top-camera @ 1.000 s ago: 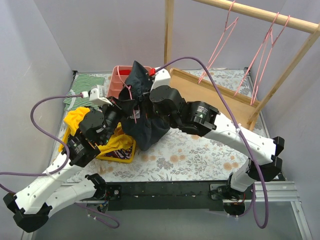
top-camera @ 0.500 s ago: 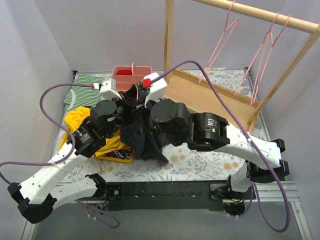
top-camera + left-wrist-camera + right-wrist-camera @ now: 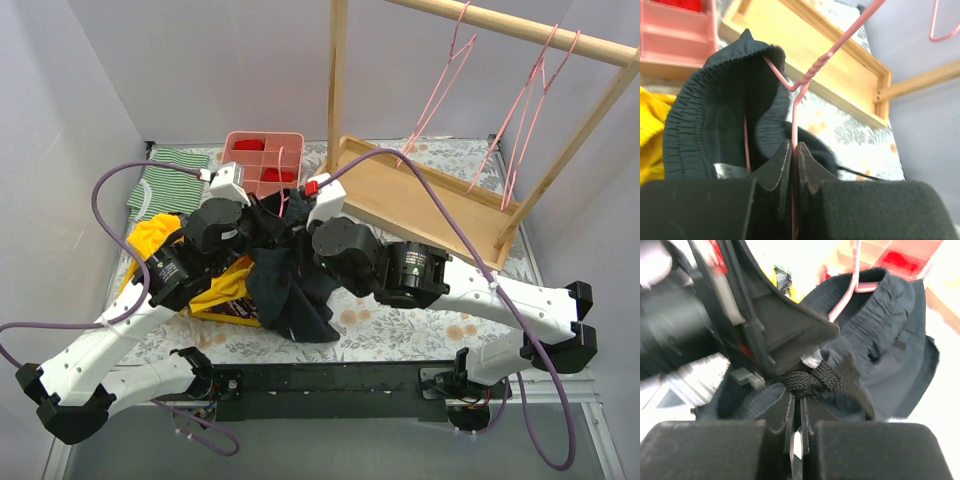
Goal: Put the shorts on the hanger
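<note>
Roughly centre of the floral-patterned table [image 3: 420, 335]: both arms fold inward over one heap. Tall wooden rack [image 3: 338, 80] stands at the far right, well apart from the work.

- Large limp dark navy shorts [image 3: 288, 292]: bunched between the two wrists, legs hanging over the table toward the near edge, beside the crumpled yellow garment [image 3: 155, 238] on their left. Elastic waistband gapes upward in the left wrist view [image 3: 715, 110].
- Left gripper [image 3: 792, 150]: jaws pressed together on the thin pink wire hanger [image 3: 812, 75], pinching one wire below the twisted neck.
- Right gripper [image 3: 797, 410]: jaws closed to a slit on the black woven drawstring [image 3: 802, 382] at the waistband, so it holds the shorts [image 3: 890, 325] by that cord.
- Hanger: hook pointing up and away; one shoulder wire runs down inside the waist opening, also seen from the right wrist [image 3: 842, 302]. From above only a short pink line shows [image 3: 282, 190].

Progress, as judged: the start is made, since the wire has entered the waistband. Whether the whole frame is inside, I cannot tell. Most of the cloth hangs slack below the grippers, not carried by the hanger. Left to do: spread the waist over both shoulders so the garment hangs from the wire.
</note>
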Robot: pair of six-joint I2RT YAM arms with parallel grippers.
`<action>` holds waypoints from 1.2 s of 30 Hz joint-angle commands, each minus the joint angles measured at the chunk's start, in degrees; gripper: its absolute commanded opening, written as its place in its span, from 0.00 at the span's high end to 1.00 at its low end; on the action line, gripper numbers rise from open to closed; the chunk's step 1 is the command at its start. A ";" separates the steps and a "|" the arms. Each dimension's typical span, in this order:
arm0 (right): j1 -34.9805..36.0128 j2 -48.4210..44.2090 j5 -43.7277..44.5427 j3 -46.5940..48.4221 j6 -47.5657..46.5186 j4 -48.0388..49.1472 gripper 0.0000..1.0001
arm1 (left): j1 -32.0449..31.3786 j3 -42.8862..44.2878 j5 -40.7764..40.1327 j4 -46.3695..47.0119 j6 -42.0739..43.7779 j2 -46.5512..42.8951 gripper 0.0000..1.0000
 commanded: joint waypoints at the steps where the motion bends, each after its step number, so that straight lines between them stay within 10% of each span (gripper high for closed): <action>1: -0.17 -4.25 -5.98 -12.14 2.10 7.35 0.89 | -0.36 3.06 6.63 -0.17 -2.79 -2.09 1.00; 10: 0.36 -9.27 -13.28 -22.97 -2.38 16.61 0.85 | -0.36 -5.82 8.65 0.88 -4.20 -7.37 1.00; 20: 0.19 -13.13 -11.45 -24.12 -10.81 18.55 0.41 | -0.36 -3.90 10.77 -3.86 -3.15 -8.51 1.00; 36: -15.98 -3.91 -14.07 -16.11 -8.18 11.95 0.38 | -0.28 1.99 17.80 -5.36 2.30 -10.18 1.00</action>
